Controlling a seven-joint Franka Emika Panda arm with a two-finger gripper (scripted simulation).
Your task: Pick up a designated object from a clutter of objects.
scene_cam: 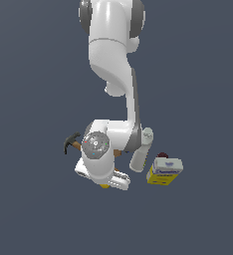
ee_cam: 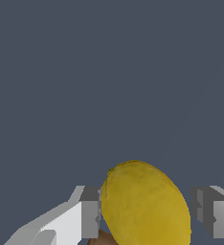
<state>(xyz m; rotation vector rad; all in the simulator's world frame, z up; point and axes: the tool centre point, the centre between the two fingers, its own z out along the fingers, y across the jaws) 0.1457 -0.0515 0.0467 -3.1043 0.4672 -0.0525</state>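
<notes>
Backdrop: flat slate-grey counter [scene_cam: 34,209], evenly lit.
Claw: claw [ee_cam: 152,215] spread wide, one finger on each side of the lemon-like ball [ee_cam: 145,206], small gaps at both sides, apparently placed to close on it.
Ball: at 6 o'clock under the wrist in the exterior view, mostly hidden.
Clutter: hammer [scene_cam: 71,142] at 9 o'clock of the wrist; white bottle [scene_cam: 141,152] and yellow-and-white box [scene_cam: 164,172] at 3 o'clock.
</notes>
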